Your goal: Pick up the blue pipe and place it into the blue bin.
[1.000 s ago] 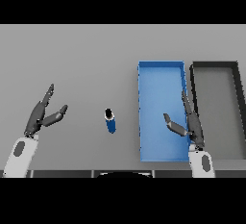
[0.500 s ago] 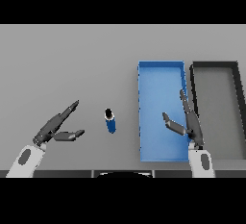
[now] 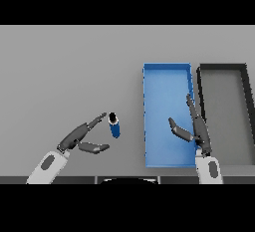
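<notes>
The left hand [image 3: 79, 137] is low on the left side of the grey table [image 3: 64, 76]. Its white and grey arm comes up from the bottom edge. The dark fingers [image 3: 93, 124] are straight and spread out, and they reach up and to the right. The thumb [image 3: 94, 148] sticks out lower down, also to the right. The hand is open and holds nothing.

Just to the right of those fingertips is the blue pipe [image 3: 115, 126]. It is small and short, with a dark round opening at its top end. It is on the table, between the left hand and the blue bin. The fingertips are very close to the top of the pipe, but it is hard to tell if they touch it. The thumb is a bit apart from it, below and to the left.

Next comes the blue bin [image 3: 147, 121]. It is a long box with low walls, and it sits on the table. The pipe is outside it, near its left wall.

The right hand [image 3: 195, 129] is over the lower right part of the blue bin. Its fingers are straight and point up, and its thumb points out to the left. It is open too and holds nothing.

Last, on the far right, is a dark grey bin [image 3: 219, 69]. It sits just beside the blue bin.
</notes>
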{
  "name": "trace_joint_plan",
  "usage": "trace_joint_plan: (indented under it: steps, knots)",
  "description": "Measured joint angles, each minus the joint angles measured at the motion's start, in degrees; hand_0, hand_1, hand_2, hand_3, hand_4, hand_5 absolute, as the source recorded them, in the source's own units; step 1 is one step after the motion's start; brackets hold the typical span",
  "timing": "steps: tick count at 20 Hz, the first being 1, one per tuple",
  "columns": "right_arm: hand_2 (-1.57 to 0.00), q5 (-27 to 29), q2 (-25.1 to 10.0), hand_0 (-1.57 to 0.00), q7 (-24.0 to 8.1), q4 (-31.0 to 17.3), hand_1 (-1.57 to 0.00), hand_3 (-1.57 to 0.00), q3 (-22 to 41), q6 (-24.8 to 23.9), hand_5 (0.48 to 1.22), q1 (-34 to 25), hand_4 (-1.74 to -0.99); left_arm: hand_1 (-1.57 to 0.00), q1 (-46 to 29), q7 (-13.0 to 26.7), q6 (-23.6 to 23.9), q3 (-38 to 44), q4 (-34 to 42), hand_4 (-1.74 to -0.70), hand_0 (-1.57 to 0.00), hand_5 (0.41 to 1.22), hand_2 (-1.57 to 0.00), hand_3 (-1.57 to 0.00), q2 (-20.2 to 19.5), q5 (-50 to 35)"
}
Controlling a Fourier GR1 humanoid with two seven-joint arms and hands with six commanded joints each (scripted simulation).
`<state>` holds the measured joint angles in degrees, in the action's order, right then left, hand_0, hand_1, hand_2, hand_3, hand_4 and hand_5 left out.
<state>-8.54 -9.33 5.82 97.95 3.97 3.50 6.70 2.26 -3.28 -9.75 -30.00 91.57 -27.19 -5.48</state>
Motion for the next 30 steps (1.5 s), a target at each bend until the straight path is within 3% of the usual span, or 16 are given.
trace_joint_plan:
  steps: [5, 7, 10, 12, 15, 17, 18, 20, 21, 23, 26, 30]
  knots:
    - [0.0, -0.76, 0.33, 0.0, -1.32, 0.24, 0.0, 0.0, -0.07, -0.98, 0.631, 0.02, -1.21, 0.0, 4.06, 0.2, 1.63, -1.44, -5.62, -1.13, 0.0, 0.459, 0.0, 0.0, 6.99, 1.5]
    - [0.0, -0.31, 0.07, 0.0, 0.04, 0.15, 0.0, 0.0, -0.29, -0.49, 0.637, 0.97, -1.215, 0.0, 5.24, -1.03, 2.06, -2.15, -8.27, -1.1, 0.0, 0.448, 0.0, 0.0, 8.83, 2.97]
    - [0.0, 0.14, -0.31, 0.0, 1.36, 0.36, 0.0, 0.0, -0.64, -0.13, 0.645, 1.72, -1.221, 0.0, 7.07, 0.55, 4.38, -3.14, -10.45, -1.05, 0.0, 0.418, 0.0, 0.0, 10.71, 6.12]
    - [0.0, -0.19, -0.23, 0.0, 0.63, 0.34, 0.0, 0.0, -0.61, -0.54, 0.646, 0.85, -1.207, 0.0, 7.78, 0.46, 3.95, -3.2, -12.93, -1.08, 0.0, 0.428, 0.0, 0.0, 12.26, 5.75]
    - [0.0, -0.48, -0.24, 0.0, 0.92, 0.76, 0.0, 0.0, -0.46, -0.61, 0.653, 1.54, -1.21, 0.0, 8.45, -2.51, 3.29, -3.16, -13.9, -1.14, 0.0, 0.502, -0.05, -0.04, 14.01, 4.82]
    - [0.0, -0.42, -0.59, 0.0, 1.09, 1.15, 0.0, 0.0, -0.42, -0.3, 0.655, 1.61, -1.217, -0.16, 7.67, -3.8, 3.06, -2.21, -14.18, -1.24, -0.01, 0.613, -0.31, -0.28, 15.28, 2.63]
    - [0.0, -0.07, -0.4, 0.0, 1.38, 0.95, 0.0, 0.0, -0.49, -0.16, 0.656, 1.77, -1.22, -0.32, 7.7, -3.83, 3.08, -1.82, -14.78, -1.28, -0.12, 0.735, -0.49, -0.53, 16.13, 1.84]
    - [0.0, -0.09, -0.87, 0.0, 1.42, 0.66, 0.0, 0.0, -0.79, -0.06, 0.657, 1.9, -1.219, -0.75, 7.47, -4.31, 2.71, -1.26, -15.24, -1.44, -0.6, 0.91, -0.87, -0.91, 17.43, 0.22]
    - [0.0, -0.49, -0.43, 0.0, 0.28, -0.24, 0.0, 0.0, -0.56, -0.41, 0.658, 0.68, -1.224, -0.92, 7.61, -4.25, 2.82, -1.03, -14.93, -1.5, -0.8, 0.972, -1.01, -1.03, 17.33, -0.03]
    - [0.0, -0.03, -0.15, 0.0, 0.93, -0.75, 0.0, 0.0, -0.6, -0.11, 0.66, 0.88, -1.233, -1.15, 7.58, -4.23, 2.22, -1.59, -15.16, -1.58, -1.07, 1.062, -1.21, -1.19, 18.16, 0.05]
    - [0.0, 0.75, -0.72, 0.0, 0.93, -0.53, 0.0, 0.0, -1.07, 0.42, 0.646, 0.63, -1.222, -1.36, 6.72, -5.89, 4.06, -3.15, -13.66, -1.51, -1.32, 1.139, -1.39, -1.38, 18.29, 2.47]
    - [0.0, 0.26, -0.04, 0.0, 0.47, -1.01, 0.0, 0.0, -0.6, 0.08, 0.628, 0.16, -1.219, -1.48, 6.67, -7.85, 4.83, -2.74, -12.23, -1.48, -1.47, 1.188, -1.5, -1.49, 19.84, 3.88]
